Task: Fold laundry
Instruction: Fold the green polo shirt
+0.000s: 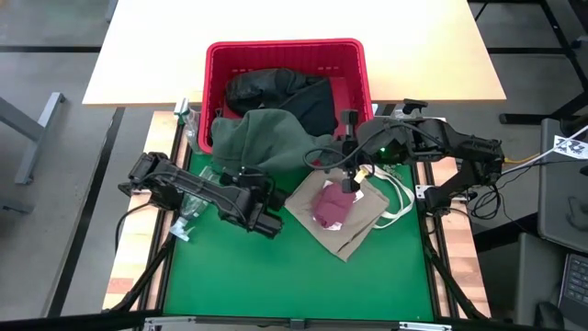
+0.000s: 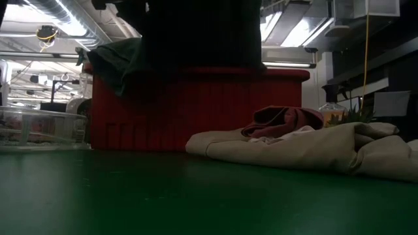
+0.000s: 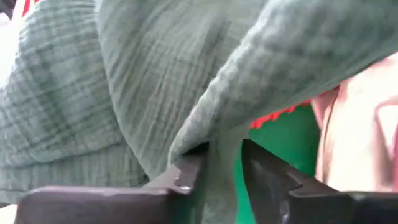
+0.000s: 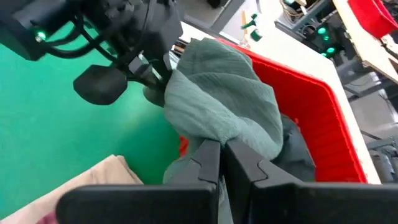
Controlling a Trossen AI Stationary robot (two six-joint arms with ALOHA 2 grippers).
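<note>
We see the left gripper pinching a fold of the olive-green shirt. Its two dark fingers sit close, with the green cloth squeezed in the small gap between them. Seen from above, this gripper is low on the green mat, just under the shirt's hanging edge.

The right gripper has its fingers pressed tight on another fold of the same shirt. Seen from above, that gripper is at the shirt's other side, near the front wall of the red basket.

Between the two grippers the shirt hangs in a big soft lump. Part of it drapes over the basket's front wall and part hangs down to the mat.

Behind the grippers, inside the basket, lie black garments.

Just below the right gripper a tan top lies flat on the mat. A maroon piece sits bunched on top of it.

On the far side of the left gripper, a clear plastic bottle lies by the mat's edge.
</note>
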